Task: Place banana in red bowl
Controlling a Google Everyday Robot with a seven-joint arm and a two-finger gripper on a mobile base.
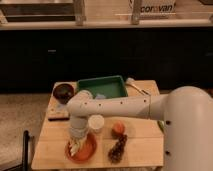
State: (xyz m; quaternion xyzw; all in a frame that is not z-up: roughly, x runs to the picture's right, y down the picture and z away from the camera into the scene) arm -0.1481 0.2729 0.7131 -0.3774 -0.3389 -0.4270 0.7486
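The red bowl (90, 150) sits at the front left of the wooden table. My gripper (77, 139) points down into it at a slant, below the white wrist. No banana shows at the bowl's left side, right under the gripper. I cannot tell whether the banana is in the bowl. The wrist hides the back of the bowl.
A white cup (96, 122) stands right behind the bowl. An orange fruit (118, 128) and a dark grape bunch (117, 148) lie to its right. A dark brown bowl (63, 92) and a green tray (102, 87) are at the back. My arm (125, 106) spans the table's middle.
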